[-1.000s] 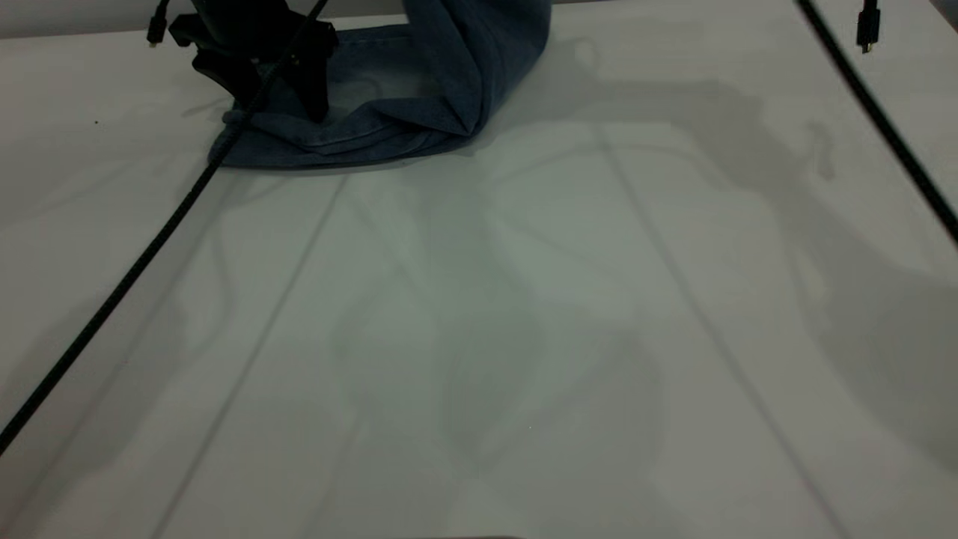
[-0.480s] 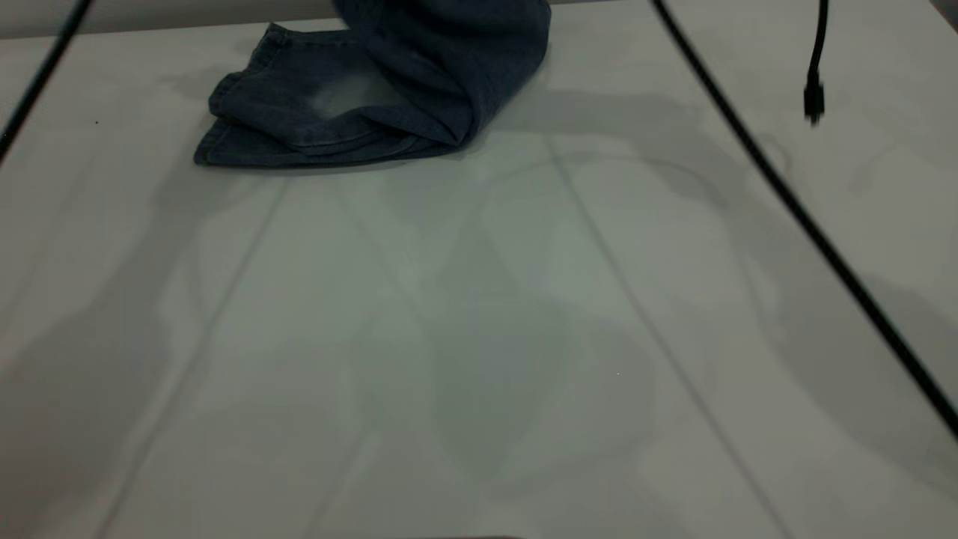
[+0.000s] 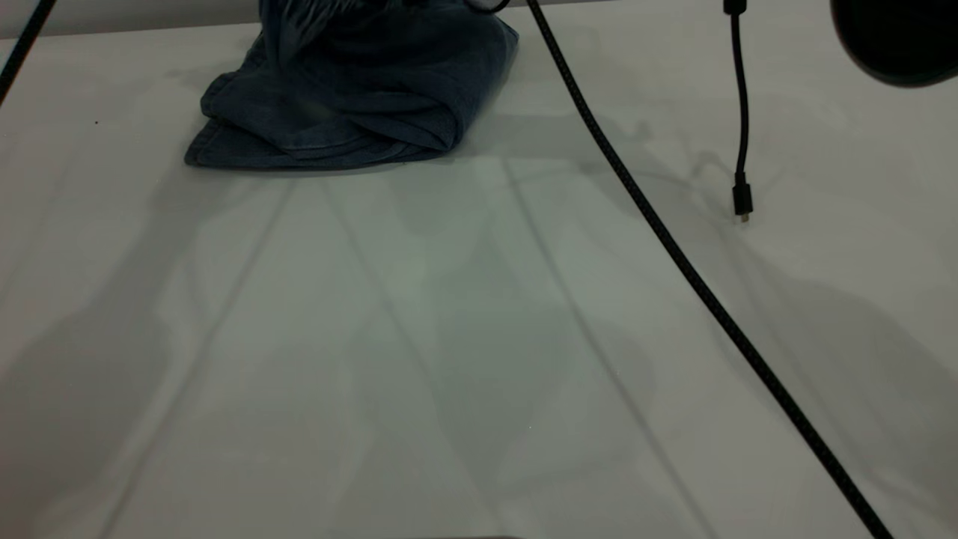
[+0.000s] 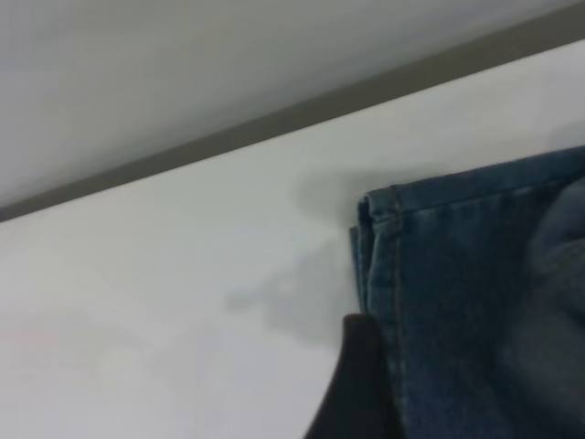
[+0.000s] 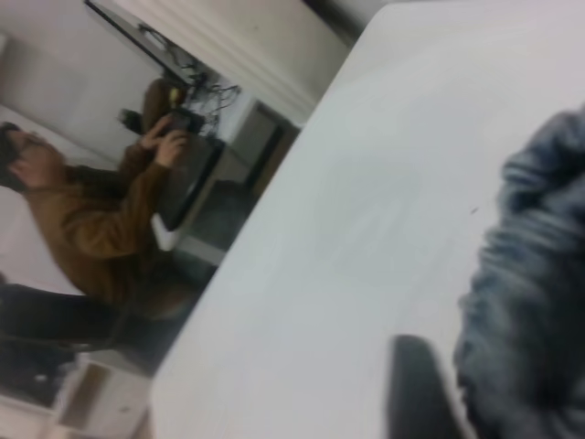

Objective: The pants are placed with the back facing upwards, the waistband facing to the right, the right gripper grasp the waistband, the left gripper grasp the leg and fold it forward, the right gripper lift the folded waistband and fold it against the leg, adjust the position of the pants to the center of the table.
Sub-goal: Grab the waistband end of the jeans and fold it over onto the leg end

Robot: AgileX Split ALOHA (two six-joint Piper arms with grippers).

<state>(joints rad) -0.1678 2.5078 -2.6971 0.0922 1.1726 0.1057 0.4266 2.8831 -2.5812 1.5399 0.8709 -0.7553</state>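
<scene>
- I see the pants [image 3: 352, 97] bunched in a folded heap at the far edge of the tabletop [image 3: 479, 337], left of its middle, in the exterior view.
- The lower layers lie flat on the tabletop, with a hemmed edge [image 3: 224, 153] pointing to the view's left.
- The upper part of the heap rises out of the top of that view, so I cannot see what carries it.
- A gathered strip, likely the waistband [image 3: 299, 22], shows at the top edge above the heap.
- Neither tool shows in the exterior view; only a thick black cable [image 3: 673, 262] crosses the tabletop diagonally, and a thin cable [image 3: 741, 112] hangs with its plug [image 3: 742, 202] just above the surface.
- A dark rounded shape [image 3: 894, 37] fills the upper right corner of that view; I cannot tell what it is.
- In my left wrist view one dark finger of the left tool [image 4: 361, 384] sits right beside a stitched denim hem [image 4: 393, 274]; I cannot tell whether it grips anything or how wide it stands.
- In my right wrist view a dark finger of the right tool [image 5: 416, 389] sits next to ruffled denim; its opening and hold I cannot tell.
- Beyond the tabletop there, a person [image 5: 91, 229] in a brown top sits holding something dark.
</scene>
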